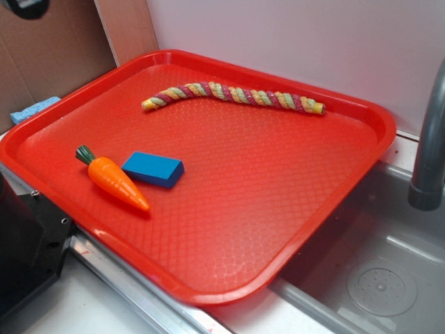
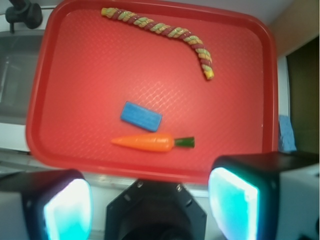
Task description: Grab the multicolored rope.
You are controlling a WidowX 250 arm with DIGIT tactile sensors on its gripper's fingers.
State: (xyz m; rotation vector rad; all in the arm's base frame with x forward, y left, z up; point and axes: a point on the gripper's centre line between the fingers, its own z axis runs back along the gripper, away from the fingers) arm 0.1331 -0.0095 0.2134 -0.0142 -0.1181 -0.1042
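The step in hand looks like the approach: the gripper (image 2: 150,205) hangs high over the near edge of the tray (image 2: 40,100), its two fingers (image 2: 65,210) spread wide with nothing between them, well apart from everything on the tray.

Read left to right in the wrist view, the rope (image 2: 165,31) starts near the far left part of the tray, runs rightward along the far rim, then hooks toward the camera at its right end. Its long axis therefore lies mostly across the tray, parallel to the far rim, with only the right tip bent off that line. It lies flat and touches nothing else.

To grasp it well, the gripper would best travel past the block (image 2: 141,116) and carrot (image 2: 150,143), which sit nearer, and come down over the straight middle stretch. The fingers should straddle the rope across its width, square to the long axis, because the curved tip could slip out.
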